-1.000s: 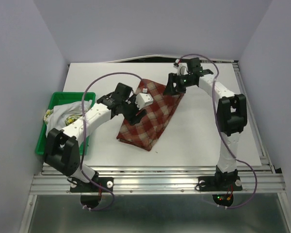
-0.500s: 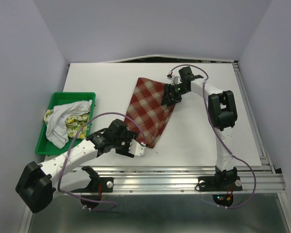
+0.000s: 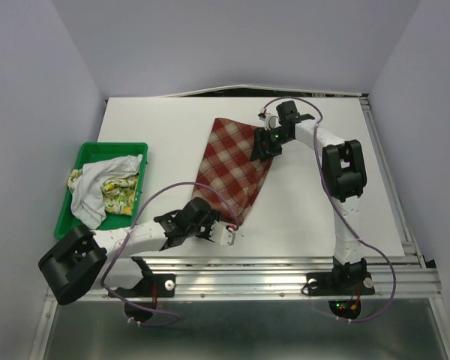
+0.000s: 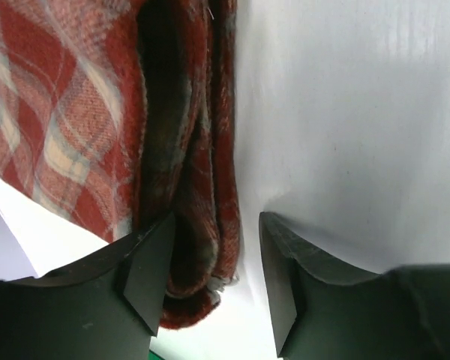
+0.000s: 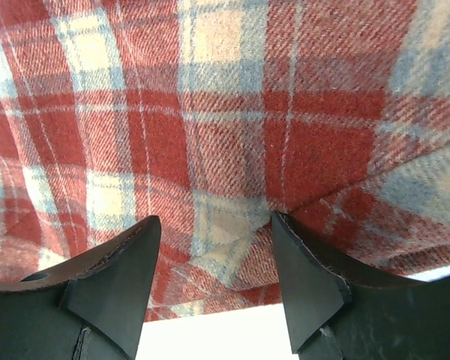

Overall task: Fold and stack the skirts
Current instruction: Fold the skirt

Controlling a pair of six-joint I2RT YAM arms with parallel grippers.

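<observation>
Fingers on the left arm, the left fingers (image 3: 226, 234), stand apart, straddling the near corner of the plaid skirt (image 3: 232, 172). In the left wrist view one of the left fingers (image 4: 146, 270) touches the cloth. The other sits over bare desk (image 4: 345, 112), just beside the skirt's edge. The layered edge of the plaid skirt (image 4: 75, 112) runs between them, with a dark gap between its layers. They are not pinched on it.

The right fingers (image 3: 261, 146) are at the skirt's far right edge, also spread. In the right wrist view the right fingers (image 5: 307, 277) stand wide apart, low over the plaid skirt (image 5: 225, 112). A small pucker of cloth rises between them. Neither finger clamps that fold, though I cannot tell whether the tips press on the cloth.

The plaid skirt lies on the middle of the desk (image 3: 165, 127). It is a long tapering shape running from the far side, near the right fingers, down to the near edge by the left fingers.

At the left of the desk, well apart from the plaid skirt, is a green tray (image 3: 112, 146). The white skirt (image 3: 88, 199) and the printed skirt (image 3: 121, 193) lie crumpled together in it, unfolded.
</observation>
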